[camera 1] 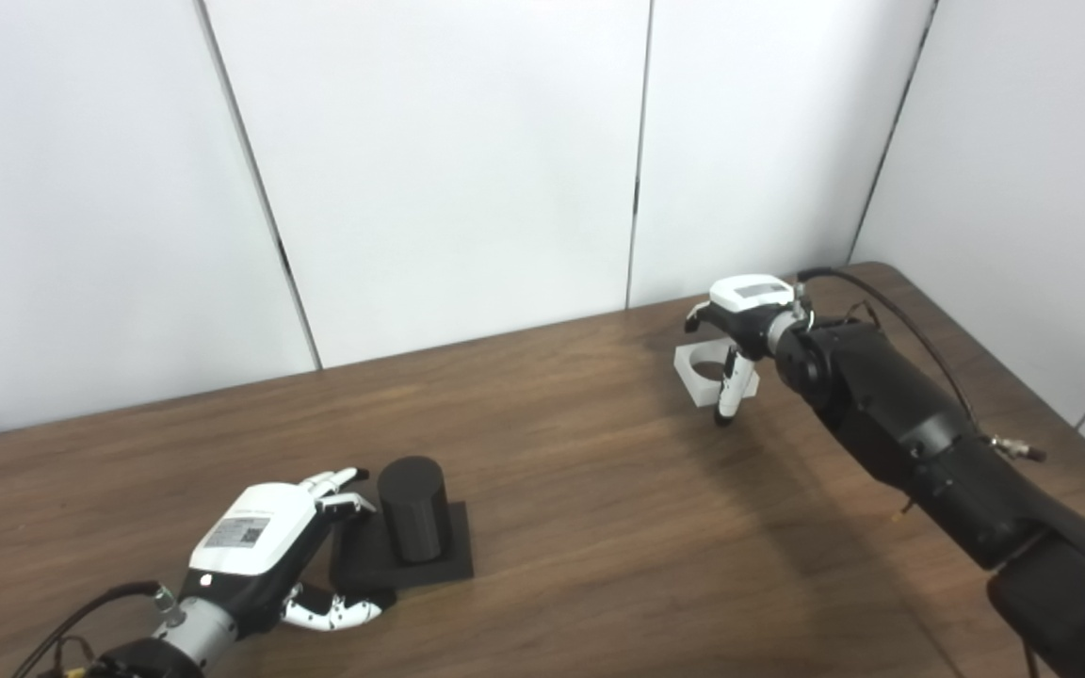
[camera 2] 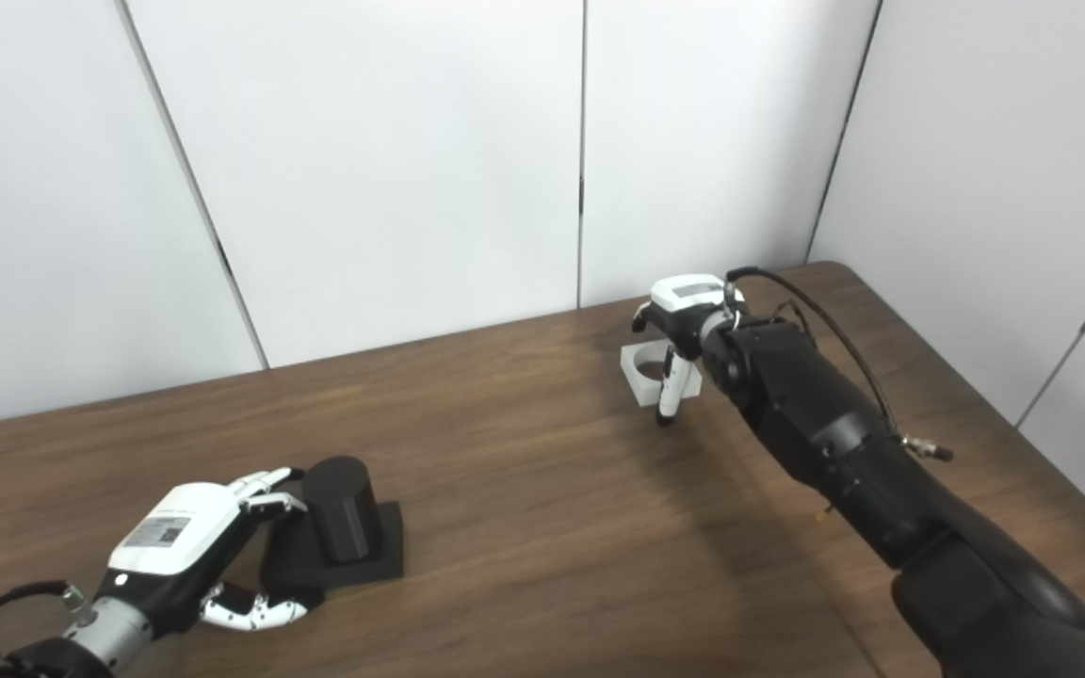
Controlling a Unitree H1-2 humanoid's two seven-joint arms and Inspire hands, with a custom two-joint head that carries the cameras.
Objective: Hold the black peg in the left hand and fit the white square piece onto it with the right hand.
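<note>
One black cylindrical peg on a flat black square base [camera 1: 413,527] stands on the brown wood-grain table [camera 1: 580,490], and one white square piece with a round hole [camera 1: 704,371] lies on the same table, well apart from it, toward two o'clock from the peg.

The left hand [camera 1: 265,551], white-backed with black and white fingers, sits at nine o'clock of the peg. Its fingers [camera 1: 333,483] are spread wide beside the cylinder and its thumb lies along the near edge of the base; whether they touch the peg I cannot tell, and nothing is gripped.

The right hand [camera 1: 740,325] hangs over the white piece, fingers curled downward around it, one fingertip [camera 1: 724,407] reaching down at the piece's near side. Whether it grips the piece cannot be told.

Between peg and piece the tabletop is bare wood. The white panelled wall [camera 1: 467,169] runs close behind the white piece at twelve o'clock, and the table's rounded far corner lies at two o'clock of it. The black right forearm [camera 1: 919,443] crosses the right side of the table.
</note>
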